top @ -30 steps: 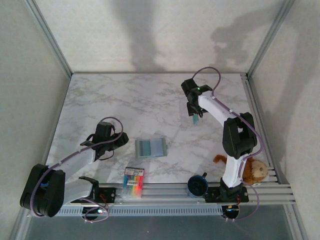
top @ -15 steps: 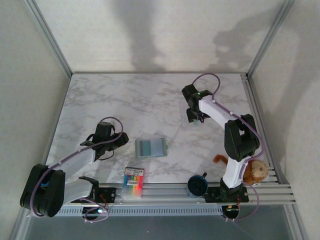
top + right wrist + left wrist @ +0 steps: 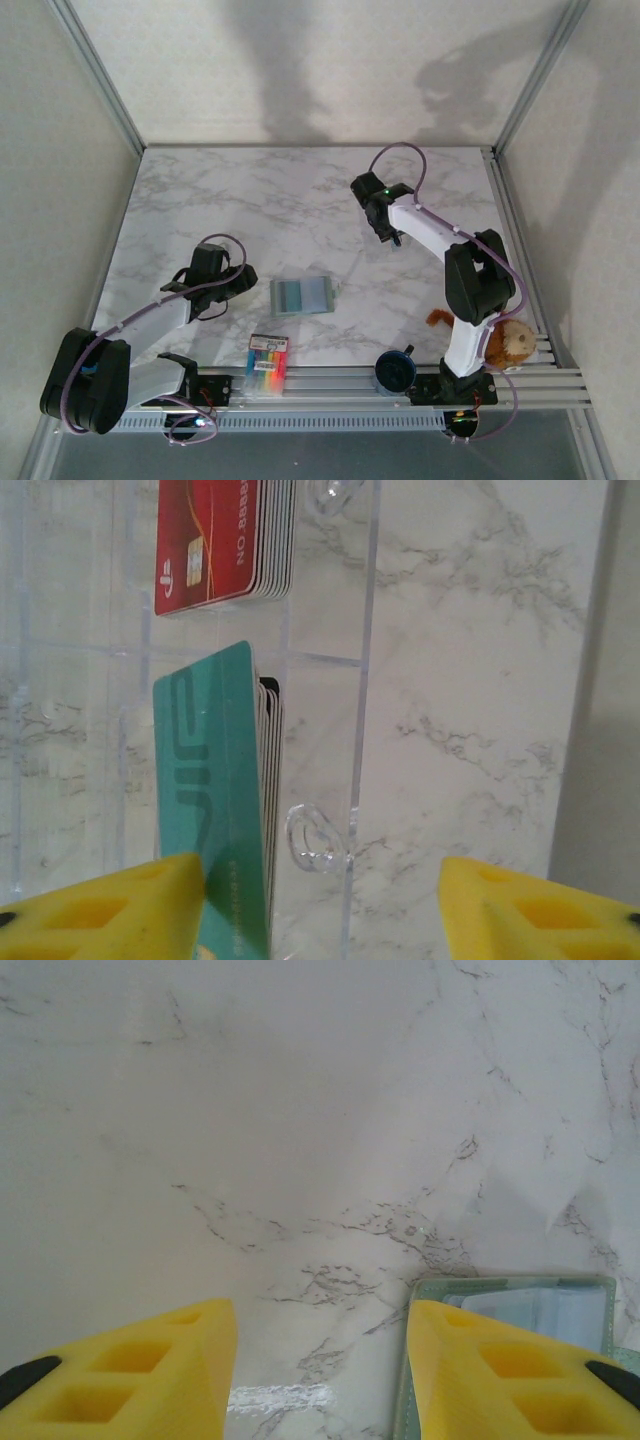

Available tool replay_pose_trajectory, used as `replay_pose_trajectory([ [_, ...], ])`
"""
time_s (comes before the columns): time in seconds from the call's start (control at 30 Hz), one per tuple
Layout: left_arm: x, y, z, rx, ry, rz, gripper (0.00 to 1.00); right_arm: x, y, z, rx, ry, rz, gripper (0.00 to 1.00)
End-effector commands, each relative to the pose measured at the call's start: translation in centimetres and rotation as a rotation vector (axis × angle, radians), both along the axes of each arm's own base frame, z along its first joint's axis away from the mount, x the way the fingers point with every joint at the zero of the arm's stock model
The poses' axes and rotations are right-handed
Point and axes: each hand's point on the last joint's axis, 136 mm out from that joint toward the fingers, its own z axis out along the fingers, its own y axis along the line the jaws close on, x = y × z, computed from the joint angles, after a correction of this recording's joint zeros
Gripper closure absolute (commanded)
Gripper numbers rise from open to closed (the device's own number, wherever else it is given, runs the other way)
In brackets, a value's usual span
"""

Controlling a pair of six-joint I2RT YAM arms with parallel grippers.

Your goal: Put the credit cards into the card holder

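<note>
Looking down the right wrist camera, I have the right claw (image 3: 320, 880) part open and closing, its yellow fingers (image 3: 110, 905) apart with bare marble bench (image 3: 470, 680) showing between them. A teal-blue card (image 3: 215, 800) fronts a stack of cards in a clear rack (image 3: 365, 660), right against the inner side of the finger at the left of that view; I cannot tell whether they touch. Farther ahead of the claw, in the rack's next compartment, sits another stack fronted by a red card (image 3: 210, 540).

The left claw (image 3: 320, 1370) is part open too, with nothing between its fingers, close over the bench. The card holder (image 3: 520, 1305) lies flat just ahead of the finger at the right of that view, partly hidden by it. From above, it sits just beside the left claw and well apart from the right claw.
</note>
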Motion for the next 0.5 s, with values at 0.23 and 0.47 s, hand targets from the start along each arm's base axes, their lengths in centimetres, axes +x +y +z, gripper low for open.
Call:
replay_pose_trajectory([
  [0.23, -0.8, -0.9, -1.0, -0.037, 0.030, -0.037, 0.52, 0.5, -0.5, 1.1, -0.130, -0.039, 0.003, 0.63],
  [0.47, -1.1, -2.5, -1.9, -0.122, 0.067, -0.080, 0.52, 0.4, -0.1, 1.0, -0.159, -0.021, 0.018, 0.78],
])
